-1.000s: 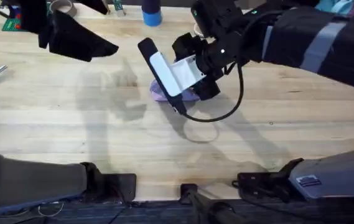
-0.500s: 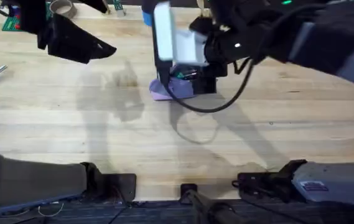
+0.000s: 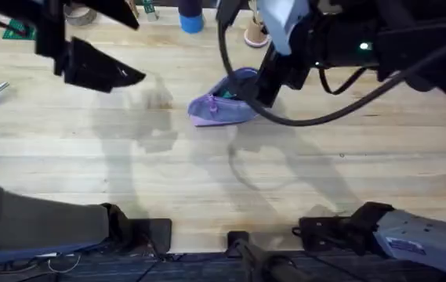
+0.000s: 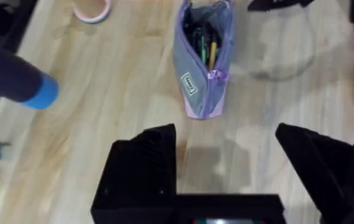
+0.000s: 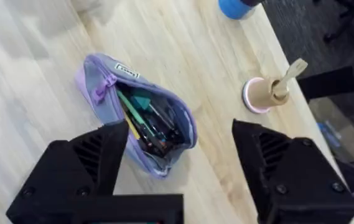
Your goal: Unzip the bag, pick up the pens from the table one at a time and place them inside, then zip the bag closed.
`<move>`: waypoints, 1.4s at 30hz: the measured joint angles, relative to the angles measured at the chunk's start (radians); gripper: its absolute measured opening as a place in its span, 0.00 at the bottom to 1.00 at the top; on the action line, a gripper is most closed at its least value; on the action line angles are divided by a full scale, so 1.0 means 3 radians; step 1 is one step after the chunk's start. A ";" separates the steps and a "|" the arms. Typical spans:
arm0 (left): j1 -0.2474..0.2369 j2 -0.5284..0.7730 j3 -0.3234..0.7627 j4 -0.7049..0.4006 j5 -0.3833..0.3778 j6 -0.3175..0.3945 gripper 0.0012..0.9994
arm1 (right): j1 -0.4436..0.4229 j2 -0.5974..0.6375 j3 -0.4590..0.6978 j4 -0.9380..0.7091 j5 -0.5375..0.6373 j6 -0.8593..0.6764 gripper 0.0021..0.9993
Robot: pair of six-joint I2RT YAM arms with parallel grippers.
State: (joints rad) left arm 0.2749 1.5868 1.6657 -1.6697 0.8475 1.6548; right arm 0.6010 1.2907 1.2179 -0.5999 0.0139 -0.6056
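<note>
Your bag [image 5: 140, 116] lay unzipped on the table [image 3: 301, 172], pens [image 5: 134, 118] inside; both grippers, left [image 4: 229, 158] and right [image 5: 177, 155], hung apart above it.

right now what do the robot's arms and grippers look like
Both arms are black. The right arm has a white housing near the wrist, a small green light and a looping black cable. The left gripper and right gripper have broad, wedge-shaped black fingers. Grey segments sit at the bases.

- right gripper [image 5: 180, 171] has pulled up and back off the bag [image 3: 223, 102], fingers spread wide now
- bag is uncovered, mouth gaping open, yellow pen [image 4: 213, 55] and others inside
- left gripper [image 4: 226, 168] barely shifted
</note>
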 joint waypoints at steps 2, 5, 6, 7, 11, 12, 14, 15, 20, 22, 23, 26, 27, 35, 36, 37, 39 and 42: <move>0.0021 0.0058 -0.0187 0.0063 0.0074 0.0126 1.00 | 0.0000 -0.0055 0.0000 0.0000 0.0000 0.0139 1.00; 0.0032 0.0120 -0.0500 0.0274 0.0161 0.0247 1.00 | 0.0000 -0.0099 0.0000 0.0000 -0.0001 0.0314 1.00; 0.0032 0.0132 -0.0604 0.0361 0.0186 0.0271 1.00 | 0.0000 -0.0105 0.0000 0.0000 -0.0001 0.0369 1.00; 0.0032 0.0139 -0.0731 0.0465 0.0227 0.0299 1.00 | 0.0000 -0.0111 0.0000 -0.0001 -0.0001 0.0436 1.00; 0.0032 0.0146 -0.1217 0.0859 0.0395 0.0371 1.00 | 0.0000 -0.0116 0.0000 -0.0006 -0.0003 0.0752 1.00; 0.0032 0.0146 -0.1326 0.0967 0.0441 0.0384 1.00 | 0.0000 -0.0116 0.0000 -0.0008 -0.0005 0.0861 1.00; 0.0032 0.0146 -0.1538 0.1176 0.0531 0.0402 1.00 | 0.0000 -0.0116 0.0000 -0.0008 -0.0010 0.1097 1.00; 0.0032 0.0146 -0.1628 0.1254 0.0568 0.0409 1.00 | 0.0000 -0.0116 0.0000 -0.0008 -0.0010 0.1209 1.00; 0.0032 0.0146 -0.1985 0.1525 0.0683 0.0422 1.00 | 0.0000 -0.0122 0.0000 -0.0009 -0.0014 0.1774 1.00; 0.0032 0.0146 -0.2076 0.1629 0.0697 0.0422 1.00 | 0.0000 -0.0152 0.0000 -0.0017 -0.0023 0.2011 1.00; 0.0032 0.0146 -0.2111 0.1671 0.0703 0.0421 0.99 | 0.0000 -0.0176 0.0000 -0.0019 -0.0025 0.2132 1.00; 0.0032 0.0146 -0.2233 0.1770 0.0709 0.0422 0.99 | 0.0004 -0.0273 0.0000 -0.0022 -0.0027 0.2623 1.00; 0.0032 0.0146 -0.2259 0.1775 0.0710 0.0421 1.00 | 0.0008 -0.0297 0.0000 -0.0020 -0.0034 0.2777 1.00; 0.0032 0.0146 -0.2288 0.1780 0.0718 0.0421 0.99 | 0.0076 -0.0341 0.0000 -0.0060 -0.0372 0.3640 1.00; 0.0032 0.0146 -0.2288 0.1781 0.0718 0.0421 0.99 | 0.0075 -0.0341 0.0000 -0.0060 -0.0390 0.3683 1.00; 0.0032 0.0146 -0.2288 0.1781 0.0718 0.0421 1.00 | 0.0076 -0.0340 0.0000 -0.0061 -0.0405 0.3724 1.00; 0.0032 0.0146 -0.2288 0.1781 0.0718 0.0421 1.00 | 0.0075 -0.0341 0.0000 -0.0061 -0.0428 0.3845 1.00; 0.0032 0.0146 -0.2288 0.1781 0.0718 0.0421 0.99 | 0.0075 -0.0341 0.0000 -0.0061 -0.0451 0.4115 1.00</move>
State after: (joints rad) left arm 0.2844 1.6306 0.9794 -1.1355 1.0630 1.7809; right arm 0.6235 1.1885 1.2179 -0.6182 -0.1215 0.6289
